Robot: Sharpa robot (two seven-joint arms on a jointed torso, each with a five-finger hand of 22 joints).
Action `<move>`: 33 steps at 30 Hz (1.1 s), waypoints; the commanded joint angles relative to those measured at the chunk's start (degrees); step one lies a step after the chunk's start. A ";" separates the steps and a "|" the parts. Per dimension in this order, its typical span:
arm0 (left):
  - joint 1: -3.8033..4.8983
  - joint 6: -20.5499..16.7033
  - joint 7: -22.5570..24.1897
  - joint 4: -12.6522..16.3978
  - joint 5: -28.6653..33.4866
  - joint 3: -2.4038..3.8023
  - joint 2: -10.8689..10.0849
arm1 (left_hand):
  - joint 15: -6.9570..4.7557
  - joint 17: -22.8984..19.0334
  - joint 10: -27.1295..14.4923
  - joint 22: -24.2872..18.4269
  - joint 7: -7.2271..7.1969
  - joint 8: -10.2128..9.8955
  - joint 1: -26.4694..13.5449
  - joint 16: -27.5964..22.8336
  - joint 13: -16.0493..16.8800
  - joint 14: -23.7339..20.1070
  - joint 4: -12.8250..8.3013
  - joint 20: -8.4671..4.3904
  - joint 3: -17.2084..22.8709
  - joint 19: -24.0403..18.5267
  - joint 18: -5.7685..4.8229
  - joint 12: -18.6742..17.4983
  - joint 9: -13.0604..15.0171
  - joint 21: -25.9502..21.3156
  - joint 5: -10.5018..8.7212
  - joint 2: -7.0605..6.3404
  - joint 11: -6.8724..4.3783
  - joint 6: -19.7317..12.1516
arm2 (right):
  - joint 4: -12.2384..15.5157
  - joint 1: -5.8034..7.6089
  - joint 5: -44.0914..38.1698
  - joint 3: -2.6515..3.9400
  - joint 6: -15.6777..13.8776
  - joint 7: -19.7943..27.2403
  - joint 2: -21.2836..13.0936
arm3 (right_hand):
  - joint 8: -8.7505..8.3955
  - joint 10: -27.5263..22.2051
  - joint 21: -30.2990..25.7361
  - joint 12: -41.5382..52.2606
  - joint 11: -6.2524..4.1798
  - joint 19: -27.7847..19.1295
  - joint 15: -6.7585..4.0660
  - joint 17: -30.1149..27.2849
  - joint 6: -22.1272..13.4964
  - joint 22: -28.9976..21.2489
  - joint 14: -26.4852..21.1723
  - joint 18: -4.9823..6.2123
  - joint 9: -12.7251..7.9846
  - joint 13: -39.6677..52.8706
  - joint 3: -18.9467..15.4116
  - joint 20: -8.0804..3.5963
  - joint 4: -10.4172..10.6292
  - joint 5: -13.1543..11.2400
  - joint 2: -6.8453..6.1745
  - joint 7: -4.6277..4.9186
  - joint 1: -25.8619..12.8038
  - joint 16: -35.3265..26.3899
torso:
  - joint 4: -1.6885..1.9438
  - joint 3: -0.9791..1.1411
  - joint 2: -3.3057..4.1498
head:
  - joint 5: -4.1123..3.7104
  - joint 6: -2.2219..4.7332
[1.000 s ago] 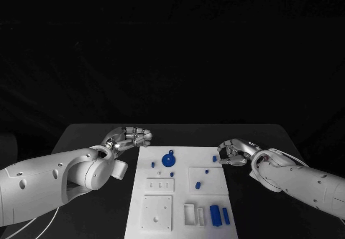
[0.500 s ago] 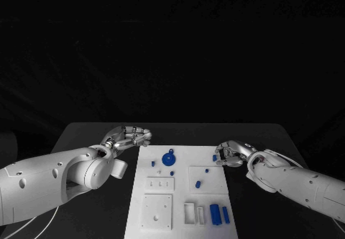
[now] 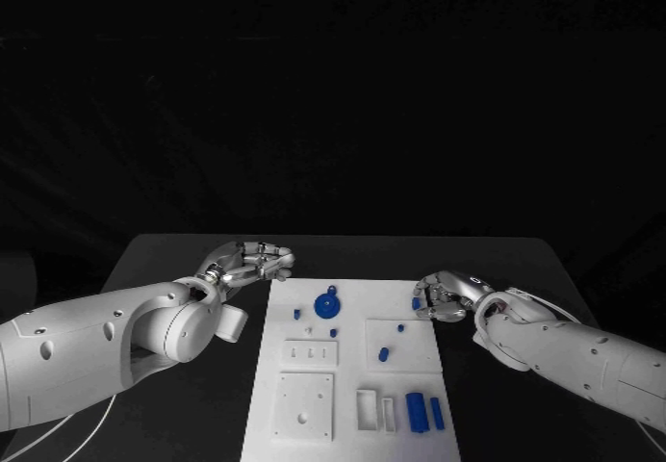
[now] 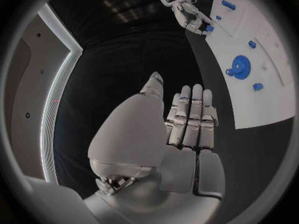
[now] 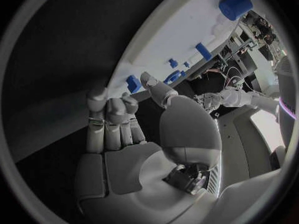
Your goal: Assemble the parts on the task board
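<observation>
Task board (image 3: 347, 385): white, matt, plastic-looking plate with smooth faces; parts, e.g. the round gear-like piece (image 3: 326, 308), of blue plastic with a slight sheen. Table (image 3: 181, 260): black, matt top. Left hand (image 3: 250, 263) and right hand (image 3: 447, 295): silver metallic finish, on arms with smooth, glossy white shells.

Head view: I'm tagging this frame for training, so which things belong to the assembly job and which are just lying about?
Belong to the job:
task board
blue gear-like part
blue blocks
small blue part by the right hand
left hand, open

Just lying about:
black table
</observation>
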 commanded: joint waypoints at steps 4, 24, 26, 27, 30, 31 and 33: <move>0.03 1.01 0.41 0.21 0.03 0.04 -0.04 | -0.06 0.06 -0.18 1.32 0.58 -0.28 -0.30 0.27 -0.10 0.26 -0.08 -0.10 -0.39 0.31 0.34 -0.39 -0.06 0.21 -0.32 0.38 0.35 0.40 | -0.24 -0.24 -2.19 -0.08 0.59 -0.45 0.51 | 0.30 0.04 0.22 0.29 -0.32 0.13 -0.17 0.13 1.39 0.88 0.48 3.66 -0.05 -0.15 1.03 -0.34 0.51 -0.28 0.36 0.44 -0.14 -0.25 | -0.03 0.01 0.03 | 0.28 -0.15; 0.04 1.02 0.37 0.33 -0.08 0.05 -0.18 | -0.06 0.07 -0.20 1.31 0.65 -0.29 -0.30 0.30 -0.12 0.20 -0.08 -0.10 -0.43 0.26 0.31 -0.46 -0.07 0.22 -0.34 0.37 0.40 0.43 | -0.42 -0.52 -2.72 -0.10 0.52 -1.00 1.10 | 1.32 0.31 0.48 0.52 -0.80 0.36 -0.63 0.53 3.61 0.94 0.75 3.66 0.23 -0.44 4.38 -0.55 1.78 -0.93 0.93 -0.06 0.30 -0.36 | -0.14 0.02 -0.11 | 0.42 -0.70; 0.04 0.97 0.41 0.35 -0.08 0.05 -0.18 | -0.06 0.07 -0.20 1.31 0.65 -0.29 -0.30 0.31 -0.12 0.20 -0.08 -0.10 -0.43 0.26 0.31 -0.46 -0.07 0.22 -0.34 0.36 0.40 0.43 | -0.45 -0.60 -2.72 -0.10 0.26 -1.04 1.17 | 1.35 0.32 0.49 0.53 -0.83 0.38 -0.66 0.55 3.67 0.95 0.76 3.66 0.24 -0.46 4.49 -0.56 1.83 -0.93 0.96 -0.09 0.29 -0.37 | -0.13 0.02 -0.11 | 0.39 -0.71; 0.04 0.97 0.41 0.34 -0.08 0.05 -0.17 | -0.06 0.07 -0.20 1.31 0.65 -0.29 -0.30 0.31 -0.12 0.20 -0.07 -0.10 -0.43 0.25 0.31 -0.47 -0.07 0.22 -0.34 0.37 0.41 0.43 | -0.46 -0.62 -2.72 -0.10 0.21 -1.11 1.20 | 1.40 0.35 0.52 0.55 -0.86 0.40 -0.69 0.57 3.76 0.95 0.78 3.66 0.26 -0.47 4.59 -0.57 1.88 -0.93 0.99 -0.12 0.27 -0.37 | -0.12 0.02 -0.10 | 0.39 -0.72; 0.04 1.00 0.37 0.30 -0.08 0.05 -0.17 | -0.06 0.07 -0.20 1.31 0.66 -0.30 -0.30 0.32 -0.12 0.19 -0.07 -0.10 -0.43 0.25 0.30 -0.47 -0.08 0.22 -0.35 0.37 0.41 0.43 | -0.47 -0.68 -2.72 -0.10 0.05 -1.19 1.25 | 1.53 0.43 0.57 0.59 -0.96 0.47 -0.79 0.63 4.00 0.95 0.85 3.66 0.32 -0.50 4.97 -0.63 1.93 -0.94 1.02 -0.22 0.36 -0.36 | -0.07 0.02 -0.08 | 0.41 -0.74; 0.04 1.03 0.36 0.33 -0.08 0.05 -0.21 | -0.06 0.07 -0.20 1.31 0.66 -0.30 -0.30 0.32 -0.12 0.19 -0.07 -0.10 -0.43 0.25 0.30 -0.48 -0.08 0.22 -0.35 0.37 0.41 0.43 | -0.42 -0.68 -2.72 -0.10 -0.03 -1.18 1.22 | 1.54 0.43 0.58 0.59 -0.97 0.47 -0.79 0.63 4.02 0.95 0.86 3.66 0.32 -0.50 5.01 -0.64 1.93 -0.94 1.03 -0.23 0.37 -0.36 | -0.05 0.01 -0.08 | 0.36 -0.75; 0.04 0.99 0.38 0.31 -0.09 0.05 -0.23 | -0.06 0.07 -0.20 1.31 0.65 -0.30 -0.30 0.32 -0.12 0.19 -0.07 -0.10 -0.43 0.25 0.30 -0.48 -0.08 0.22 -0.34 0.38 0.41 0.44 | -0.44 -0.68 -2.63 -0.10 -0.38 -1.20 1.22 | 1.56 0.44 0.58 0.60 -0.98 0.48 -0.81 0.64 4.06 0.95 0.87 3.66 0.33 -0.50 5.07 -0.64 1.95 -0.95 1.03 -0.25 0.38 -0.36 | -0.04 -0.03 -0.05 | 0.33 -0.79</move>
